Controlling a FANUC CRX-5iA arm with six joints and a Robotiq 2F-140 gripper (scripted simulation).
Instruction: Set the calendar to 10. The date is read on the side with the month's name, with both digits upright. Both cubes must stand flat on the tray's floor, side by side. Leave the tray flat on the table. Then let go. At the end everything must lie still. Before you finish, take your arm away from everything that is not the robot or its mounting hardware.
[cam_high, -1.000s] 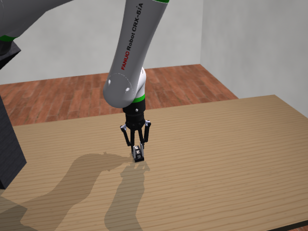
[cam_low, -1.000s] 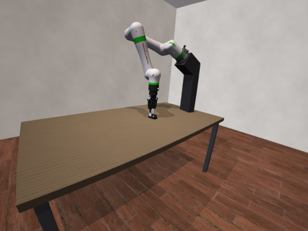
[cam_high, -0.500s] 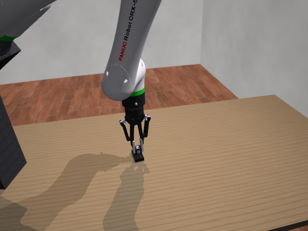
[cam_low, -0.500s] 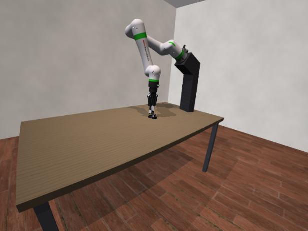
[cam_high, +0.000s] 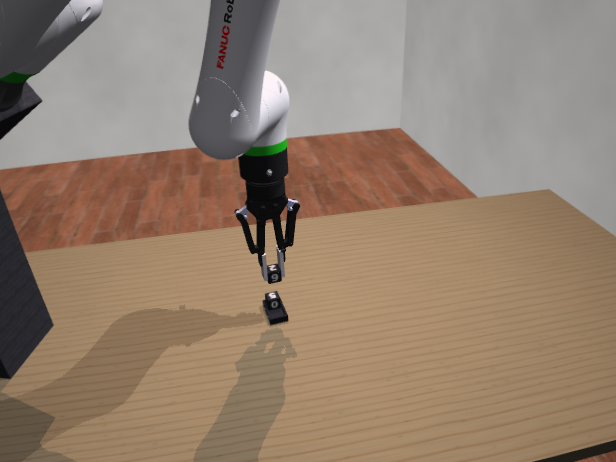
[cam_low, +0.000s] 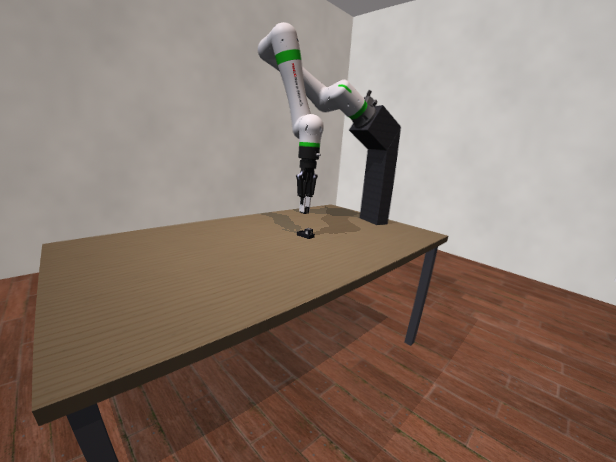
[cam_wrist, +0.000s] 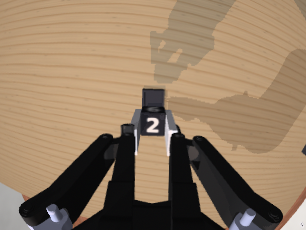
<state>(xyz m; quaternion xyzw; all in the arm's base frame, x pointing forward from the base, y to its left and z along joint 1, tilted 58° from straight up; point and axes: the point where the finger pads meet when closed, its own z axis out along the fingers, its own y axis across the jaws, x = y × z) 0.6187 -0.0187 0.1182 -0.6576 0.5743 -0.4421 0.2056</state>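
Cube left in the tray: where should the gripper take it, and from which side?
From straight above, fingers on two opposite upright faces. The cube stands flat at one end of the tray with its top half above the low rim. The gripper must first free itself of the held cube.

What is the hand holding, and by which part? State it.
The hand holds a cube by two opposite side faces, lifted above the tray. The face toward the wrist shows 2. The other cube sits in the tray.
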